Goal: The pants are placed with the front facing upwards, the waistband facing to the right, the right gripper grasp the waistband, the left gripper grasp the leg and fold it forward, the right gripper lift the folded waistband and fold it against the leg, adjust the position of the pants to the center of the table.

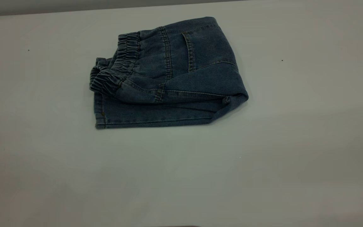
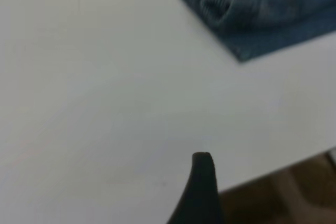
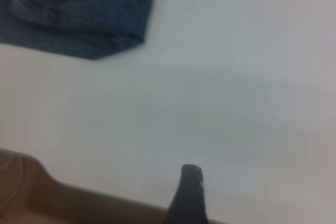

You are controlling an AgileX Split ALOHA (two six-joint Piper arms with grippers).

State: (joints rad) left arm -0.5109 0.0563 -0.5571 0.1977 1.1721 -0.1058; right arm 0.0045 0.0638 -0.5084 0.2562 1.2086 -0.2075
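The pants (image 1: 181, 78) lie folded into a compact blue denim bundle on the table (image 1: 279, 157), a little left of the middle and toward the far side. The waistband (image 1: 115, 67), ruched and darker, lies on top at the bundle's left end, over the flat stitched leg hem (image 1: 143, 121). Neither gripper appears in the exterior view. The left wrist view shows a black tip of my left gripper (image 2: 202, 182) near the table's edge, far from the pants (image 2: 262, 9). A black tip of my right gripper (image 3: 189, 192) likewise stands well away from the pants (image 3: 79, 14), holding nothing.
Bare tabletop surrounds the pants on all sides. The table's edge (image 2: 273, 174) runs close to the left gripper, with brown floor beyond it. Another edge (image 3: 105, 198) passes near the right gripper.
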